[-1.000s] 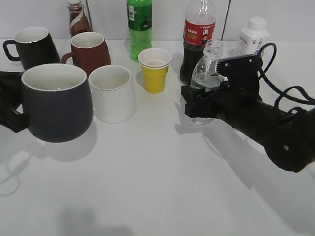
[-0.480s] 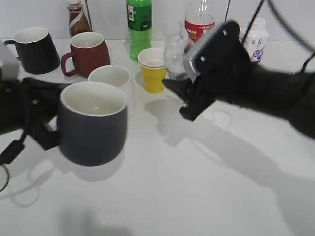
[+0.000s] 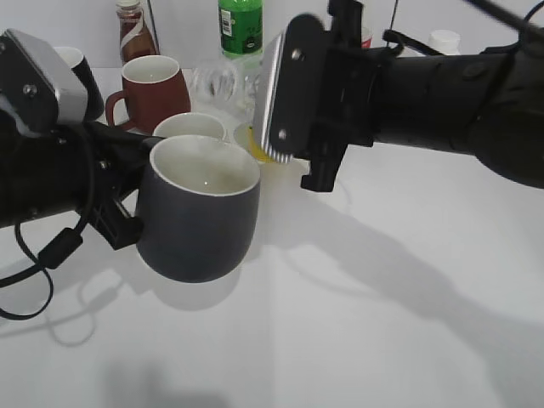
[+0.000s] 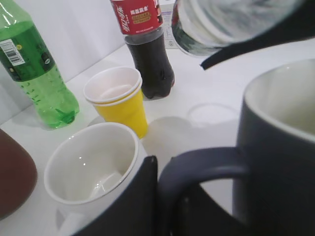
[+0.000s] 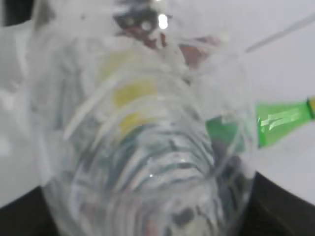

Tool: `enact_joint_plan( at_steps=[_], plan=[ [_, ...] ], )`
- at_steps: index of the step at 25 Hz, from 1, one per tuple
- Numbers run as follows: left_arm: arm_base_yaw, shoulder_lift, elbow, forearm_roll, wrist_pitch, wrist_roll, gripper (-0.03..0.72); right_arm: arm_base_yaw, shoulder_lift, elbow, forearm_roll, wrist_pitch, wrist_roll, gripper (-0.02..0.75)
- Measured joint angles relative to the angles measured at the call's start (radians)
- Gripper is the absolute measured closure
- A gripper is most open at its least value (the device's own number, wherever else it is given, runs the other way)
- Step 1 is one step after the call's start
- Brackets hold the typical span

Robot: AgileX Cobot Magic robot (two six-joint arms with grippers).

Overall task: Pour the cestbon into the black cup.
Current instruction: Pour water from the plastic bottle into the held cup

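Note:
The black cup, dark grey with a white inside, is lifted off the table. My left gripper is shut on its loop handle; in the left wrist view the fingers clamp the handle and the cup wall fills the right. My right gripper is shut on the cestbon, a clear ribbed bottle tipped nearly level, above and behind the cup's rim. The bottle shows at the top of the left wrist view and fills the blurred right wrist view. No stream is visible.
Behind the cup stand a white mug, a brown mug, a yellow paper cup, a green bottle, a cola bottle, a glossy black mug and a brown sauce bottle. A white bottle stands at the back right.
My left arm has lifted the black cup and carried it right toward the middle. My right arm has raised the cestbon, swung it left over the cup and tipped it over.

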Motion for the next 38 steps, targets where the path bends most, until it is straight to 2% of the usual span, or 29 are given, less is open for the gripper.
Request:
enact_joint_plan(
  at_steps=[9,15,20,38],
  plan=[
    [-0.002,0.0,0.0,-0.003,0.006,0.0,0.655,0.009,0.0,-0.001,0.02,0.01,-0.291,0.272],
    [-0.002,0.0,0.0,-0.004,0.007,0.0,0.655,0.009,0.0,-0.001,0.206,0.003,-0.554,0.272],
    [-0.002,0.0,0.0,-0.004,0.007,0.0,0.655,0.009,0.0,-0.001,0.343,-0.08,-0.772,0.272],
    [-0.002,0.0,0.0,-0.004,0.009,0.0,0.655,0.009,0.0,-0.001,0.366,-0.197,-0.993,0.272]
  ],
)
